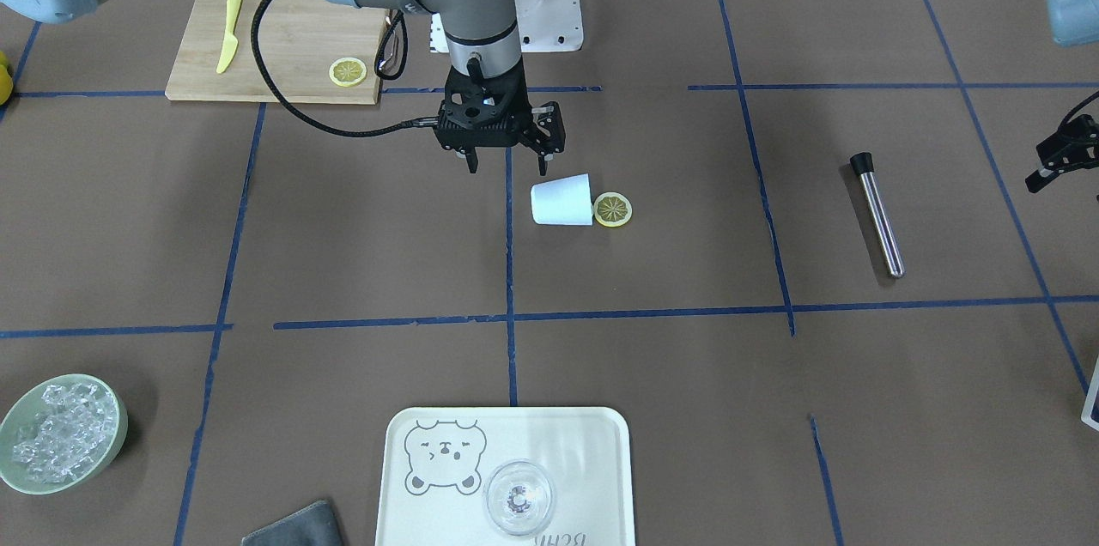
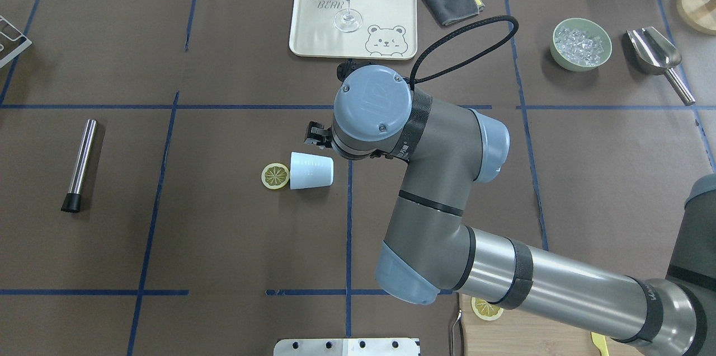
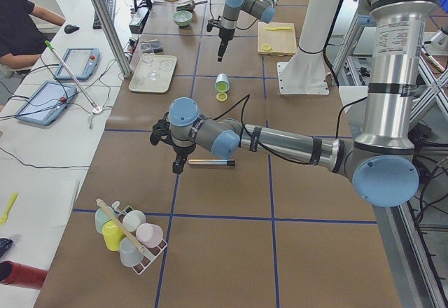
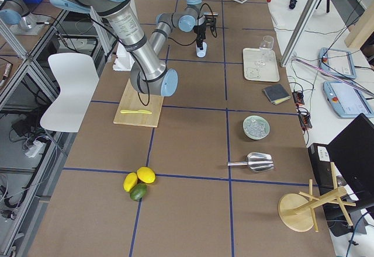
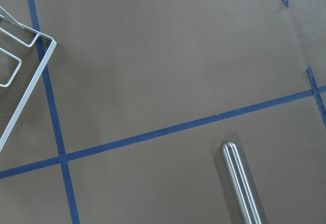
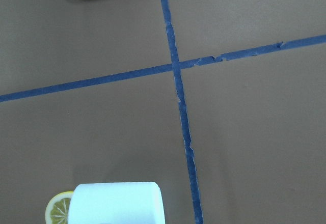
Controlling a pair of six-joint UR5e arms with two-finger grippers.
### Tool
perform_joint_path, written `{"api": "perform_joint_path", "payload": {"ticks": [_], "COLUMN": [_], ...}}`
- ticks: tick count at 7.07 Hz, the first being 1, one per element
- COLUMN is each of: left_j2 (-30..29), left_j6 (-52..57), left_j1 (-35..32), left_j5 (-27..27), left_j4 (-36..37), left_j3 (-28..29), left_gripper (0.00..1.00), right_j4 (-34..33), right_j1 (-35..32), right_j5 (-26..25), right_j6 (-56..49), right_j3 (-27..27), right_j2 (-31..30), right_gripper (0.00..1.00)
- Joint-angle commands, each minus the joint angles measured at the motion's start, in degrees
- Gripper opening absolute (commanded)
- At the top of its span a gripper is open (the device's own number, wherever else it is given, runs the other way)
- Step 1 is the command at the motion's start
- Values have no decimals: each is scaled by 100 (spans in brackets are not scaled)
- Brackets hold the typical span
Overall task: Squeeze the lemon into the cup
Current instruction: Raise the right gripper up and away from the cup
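So the cup [image 1: 562, 200] is tipped over, lying on its side on the brown surface [image 1: 670, 374] near the middle. Its mouth points toward the robot's left. The lemon [image 1: 613, 209] lies flat on the surface right at that mouth, and it looks like it's touching the rim, not inside the cup.

The right fingers [image 1: 546, 147] hang above the surface just behind the cup's base end, closer to the robot. They point straight down, spread apart, with nothing between them. They aren't touching the cup. The right wrist view shows the cup and a bit of the slice at its bottom edge.

The left fingers [image 1: 1054, 164] are way off to the side, cut off by the frame edge in the front view. They're spread wide open. They're near the steel muddler [image 1: 877, 215], which lies flat, well apart from the cup.

Other stuff:
- A second slice [image 1: 348, 71] and a yellow knife [image 1: 227, 33] sit on the cutting board [image 1: 283, 39].
- A glass [image 1: 518, 498] stands on the bear tray [image 1: 592, 443].
- A green bowl of ice [image 1: 60, 433] sits off at a corner.
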State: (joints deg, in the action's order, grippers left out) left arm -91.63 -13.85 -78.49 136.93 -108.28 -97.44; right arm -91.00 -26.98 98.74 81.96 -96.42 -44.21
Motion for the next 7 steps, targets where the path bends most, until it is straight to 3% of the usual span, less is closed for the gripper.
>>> {"api": "perform_joint_path", "payload": {"ticks": [1,5,7], "left_j2": [-4,-48,-57], "left_j6": [-13,-13,-13], "left_j1": [0,0,0], "left_j5": [0,0,0], "left_j4": [0,8,8], "left_j3": [-3,-3,-12], "left_gripper": [100,100,100], "right_j4": [3,3,-5], "right_j1": [-9,-62,-289], "right_j5": [111,137,399], "right_j6": [-31,-49,-92], "right_j3": [-8,-17,-26], "right_j2": [-9,-9,-53], "right_gripper": [100,100,100]}}
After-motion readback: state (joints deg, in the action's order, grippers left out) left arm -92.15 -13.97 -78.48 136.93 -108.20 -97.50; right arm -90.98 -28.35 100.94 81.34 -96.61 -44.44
